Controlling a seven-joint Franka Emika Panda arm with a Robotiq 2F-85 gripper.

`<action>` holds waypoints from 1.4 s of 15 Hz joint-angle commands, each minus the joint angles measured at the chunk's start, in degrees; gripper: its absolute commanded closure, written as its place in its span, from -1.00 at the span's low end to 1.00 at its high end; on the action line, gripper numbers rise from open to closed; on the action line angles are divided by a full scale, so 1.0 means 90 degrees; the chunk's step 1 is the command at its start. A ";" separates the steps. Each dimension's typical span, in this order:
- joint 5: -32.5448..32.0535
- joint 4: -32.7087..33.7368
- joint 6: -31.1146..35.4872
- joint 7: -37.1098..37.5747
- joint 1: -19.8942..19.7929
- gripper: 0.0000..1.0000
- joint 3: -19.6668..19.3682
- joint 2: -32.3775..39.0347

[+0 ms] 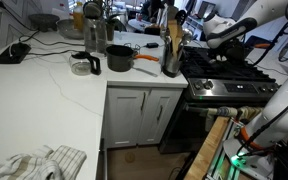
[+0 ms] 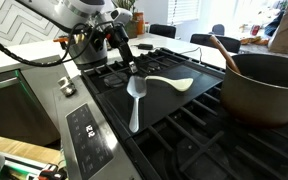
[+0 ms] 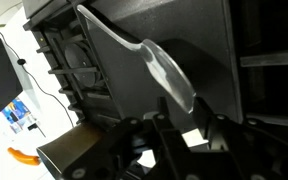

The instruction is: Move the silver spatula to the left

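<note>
Findings, in order of size.

The counter [image 1: 44, 100] is running from the near corner, where a crumpled cloth [image 1: 34, 163] is lying, to the stove [image 1: 224, 72].

Containers:
- A large dark pan [image 2: 269, 95] is sitting on the stove grates at the far side from the controls. A wooden spoon [image 2: 221, 48] is leaning out over its rim, and the rest of its inside is not showing.
- A utensil holder [image 1: 171, 62] is standing at the counter edge that meets the stove, and it is holding wooden utensils upright.
- A black pot [image 1: 119, 58] is standing just beside the holder. Its contents are not showing.
- A glass jug [image 1: 81, 66] is standing near the pot. What it is holding cannot be told.

Task item: the spatula [image 2: 135, 95] is lying flat on the griddle plate, just inside the stove's front edge and alongside the control panel. A white spoon [image 2: 172, 83] is lying just beside it, with its handle end touching or nearly touching the spatula's broad end.

End effector: the gripper [image 2: 130, 66] is hovering low over the spatula's broad end. In the wrist view the spatula [image 3: 169, 75] is lying beyond the fingertips [image 3: 164, 128]. The gripper [image 3: 191, 130] is showing its fingers spread, and contact with the metal cannot be told.
</note>
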 commanded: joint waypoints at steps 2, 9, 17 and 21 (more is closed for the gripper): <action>0.0031 -0.0093 -0.0033 0.0037 0.0003 -0.45 0.0038 -0.0062; 0.0995 -0.0669 0.0222 -0.2140 -0.0285 -1.00 -0.0087 -0.1069; 0.2381 -0.1625 -0.0005 -0.5780 -0.0835 -1.00 -0.0692 -0.2982; 0.3047 -0.1978 -0.0260 -0.7181 -0.0844 -1.00 -0.0967 -0.3793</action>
